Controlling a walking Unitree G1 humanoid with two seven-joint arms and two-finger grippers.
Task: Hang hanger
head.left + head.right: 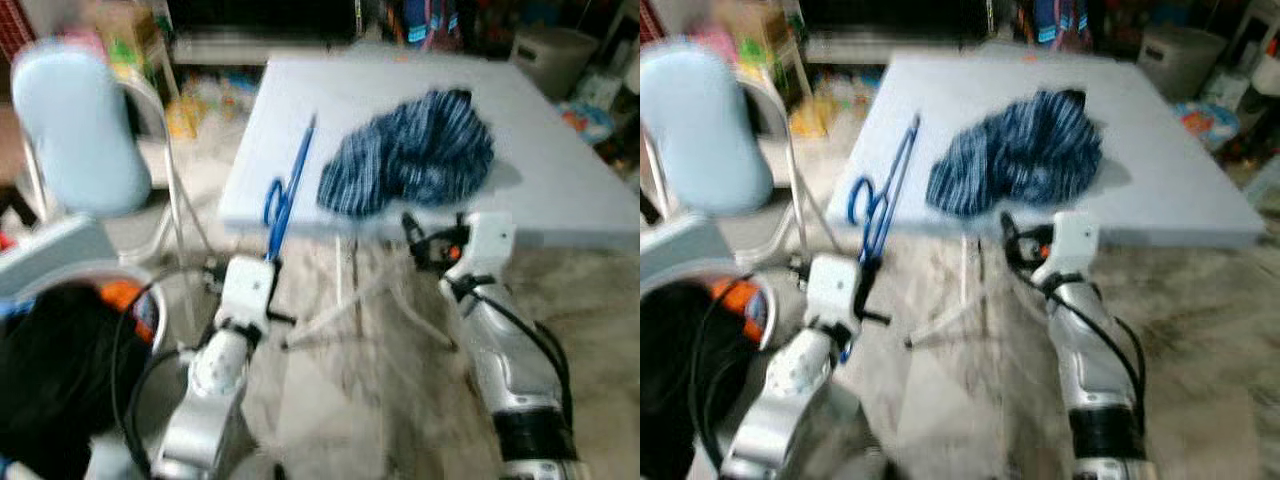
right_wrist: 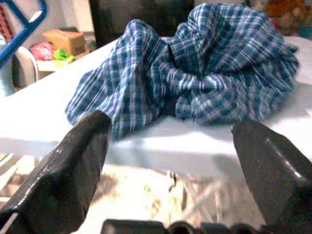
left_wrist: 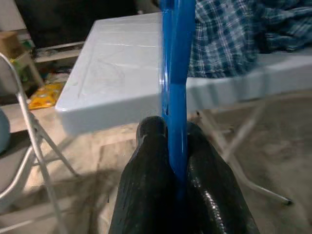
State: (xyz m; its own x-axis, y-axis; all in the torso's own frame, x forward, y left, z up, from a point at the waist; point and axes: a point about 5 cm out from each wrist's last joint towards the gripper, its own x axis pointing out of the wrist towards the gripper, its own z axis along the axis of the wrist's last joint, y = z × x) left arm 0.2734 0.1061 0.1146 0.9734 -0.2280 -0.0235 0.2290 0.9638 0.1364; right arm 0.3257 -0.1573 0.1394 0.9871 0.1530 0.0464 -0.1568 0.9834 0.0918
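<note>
A blue hanger point(image 1: 288, 190) slants up over the near left part of the white folding table point(image 1: 300, 90), its hook toward me. My left gripper point(image 3: 176, 161) is shut on the hanger's point(image 3: 176, 73) lower end, just in front of the table's near edge. A crumpled blue plaid shirt point(image 1: 410, 155) lies on the table to the right of the hanger. My right gripper point(image 2: 170, 161) stands open just short of the table edge, facing the shirt point(image 2: 195, 63), with nothing between its fingers point(image 2: 68, 170).
A folding chair with a pale blue back point(image 1: 75, 125) stands at the left. A basket with dark clothing and something orange point(image 1: 60, 370) sits at the near left. The table's crossed legs point(image 1: 350, 300) are under its near edge. Clutter and a bin point(image 1: 550, 55) line the far side.
</note>
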